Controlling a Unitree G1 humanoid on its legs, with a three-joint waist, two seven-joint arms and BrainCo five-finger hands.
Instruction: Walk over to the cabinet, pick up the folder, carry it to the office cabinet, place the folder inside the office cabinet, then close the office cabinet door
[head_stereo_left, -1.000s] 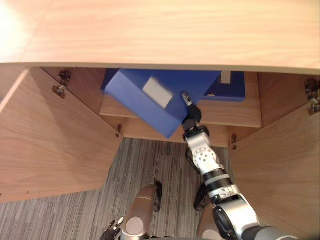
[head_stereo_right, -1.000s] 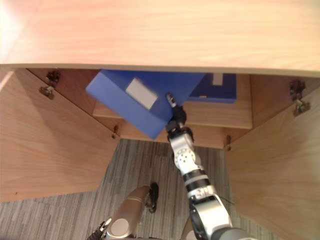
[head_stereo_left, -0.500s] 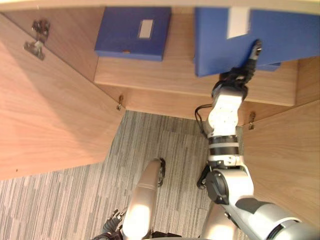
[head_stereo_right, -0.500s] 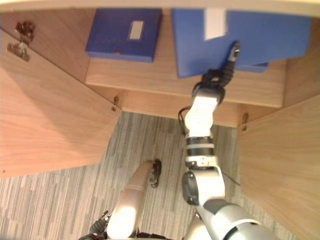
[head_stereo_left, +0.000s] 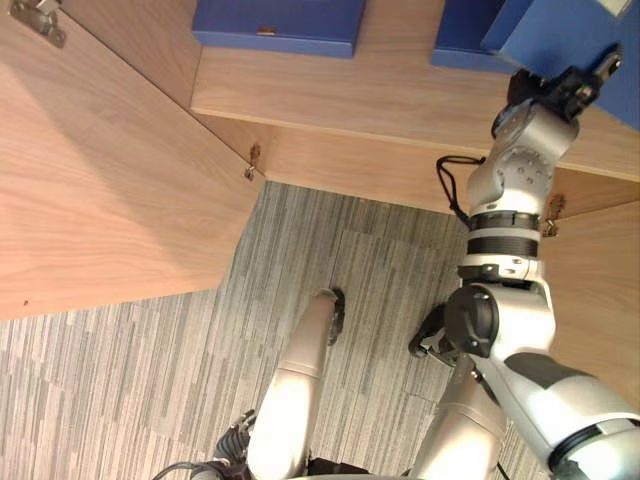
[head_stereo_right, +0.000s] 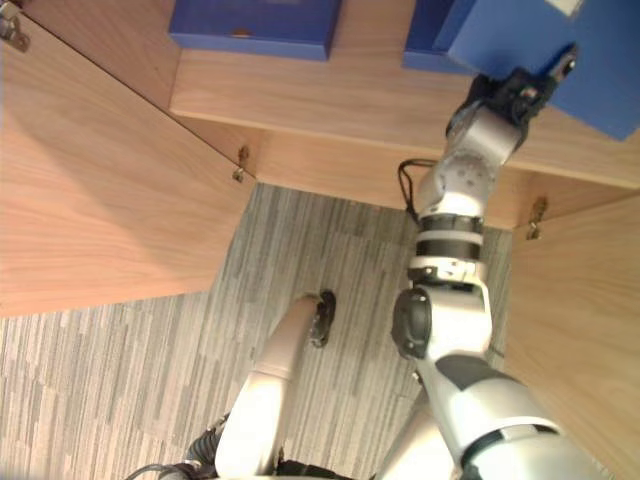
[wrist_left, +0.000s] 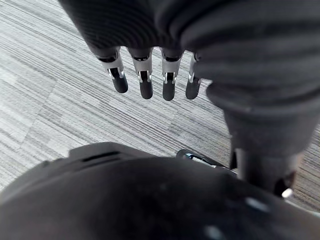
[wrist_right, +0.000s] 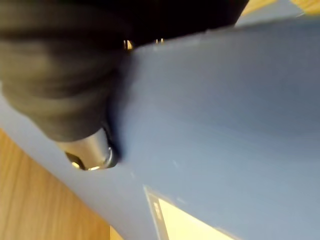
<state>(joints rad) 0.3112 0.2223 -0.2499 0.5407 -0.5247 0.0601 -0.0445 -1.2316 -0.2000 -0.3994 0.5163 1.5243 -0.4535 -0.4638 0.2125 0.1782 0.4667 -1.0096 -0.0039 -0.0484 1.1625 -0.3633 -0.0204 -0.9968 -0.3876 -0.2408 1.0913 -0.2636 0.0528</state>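
Blue folder (head_stereo_left: 560, 38) is pinched at its lower edge by the right hand (head_stereo_left: 548, 90). The thumb lies over the top face, with the fingers presumably underneath, so the flat cover cannot slip. It is held tilted and appears clear of the shelf (head_stereo_left: 400, 90), at the shelf's right end and partly over the right folder (head_stereo_left: 465, 35). A left folder (head_stereo_left: 280, 22) lies flat well apart.

An edge grip is judged to be chosen so the folder can be passed low over the shelf without the wrist striking wood. The left door (head_stereo_left: 110, 170) and right door (head_stereo_left: 600, 290) are swung wide, leaving the arm room.

The left hand (wrist_left: 145, 80) is hung low over the carpet (head_stereo_left: 330, 250), fingers slack and holding nothing, kept out of the way. Placement is judged unfinished, and the doors are not yet closed.
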